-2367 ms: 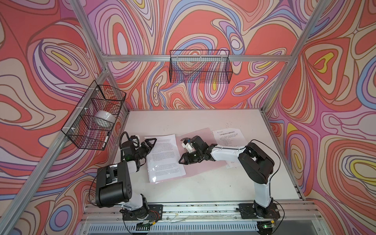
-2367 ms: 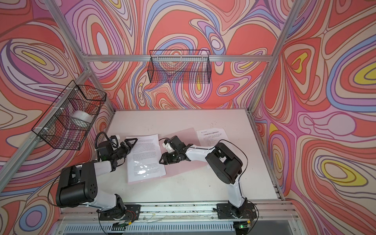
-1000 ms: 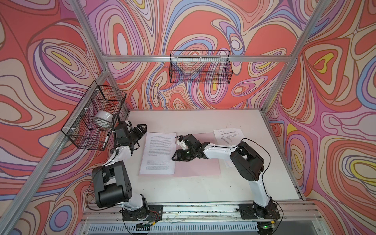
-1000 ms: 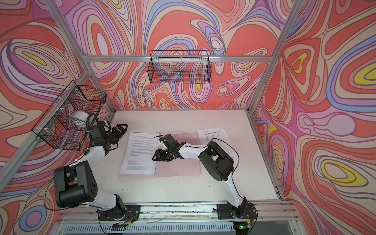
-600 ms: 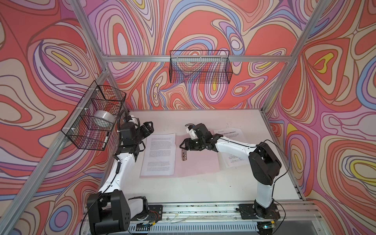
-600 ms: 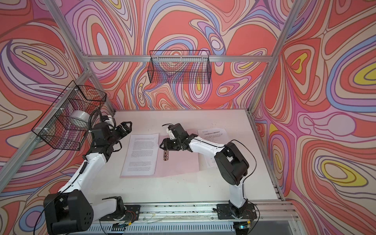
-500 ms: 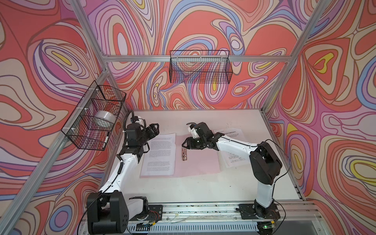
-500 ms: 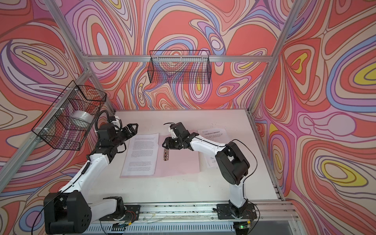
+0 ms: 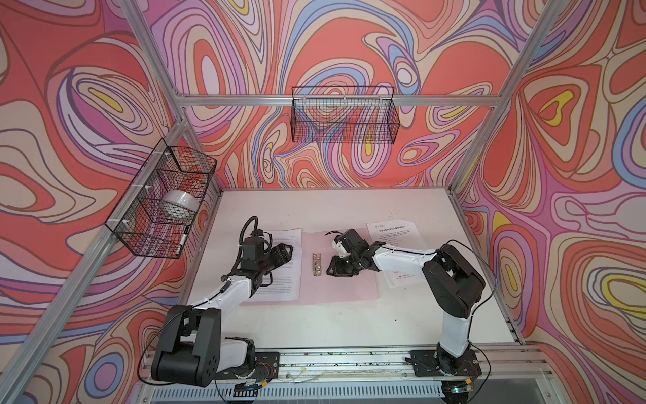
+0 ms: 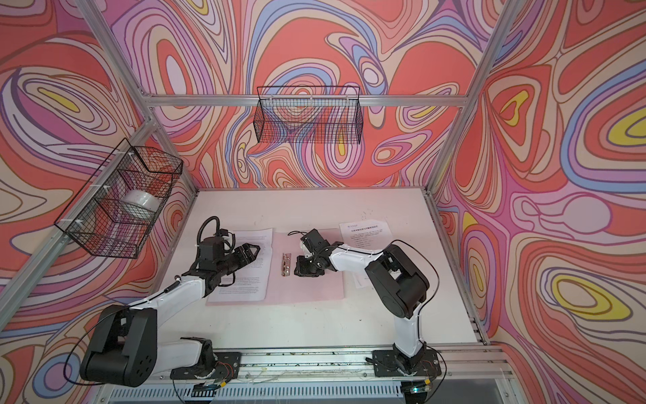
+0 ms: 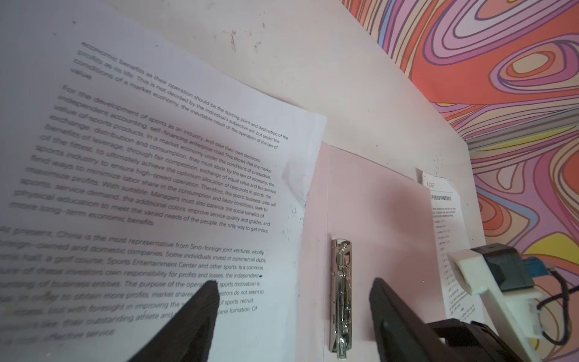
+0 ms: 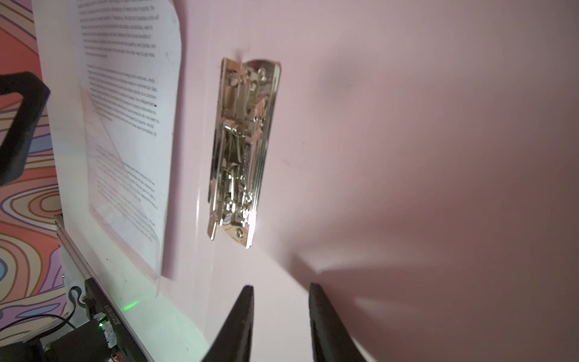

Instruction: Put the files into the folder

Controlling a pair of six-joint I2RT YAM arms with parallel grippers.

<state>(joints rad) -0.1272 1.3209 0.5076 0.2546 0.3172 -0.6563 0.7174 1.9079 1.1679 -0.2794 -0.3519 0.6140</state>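
Note:
The pale-pink folder (image 9: 341, 290) lies open and flat mid-table in both top views, its metal clip (image 9: 316, 266) bare along the spine. One of the files, a white sheet of dense paragraphs (image 9: 285, 280), covers the folder's left half. A second sheet with a heading and list (image 9: 391, 232) lies to the right, partly under the right arm. My left gripper (image 9: 287, 252) hovers open over the paragraph sheet (image 11: 156, 188), its jaws framing the clip (image 11: 341, 294). My right gripper (image 9: 334, 270) sits just right of the clip (image 12: 244, 150), low over the pink folder (image 12: 407, 125), jaws narrowly open and holding nothing.
A wire basket (image 9: 164, 210) holding a white tape roll (image 9: 180, 206) hangs on the left wall. An empty wire basket (image 9: 344, 119) hangs on the back wall. Aluminium frame posts edge the table (image 9: 332, 328), and a rail runs along its front.
The right gripper has pulled back rightward off the clip, which now shows, and its jaws have narrowed. The left gripper has swung from the sheet's far left corner to over the sheet.

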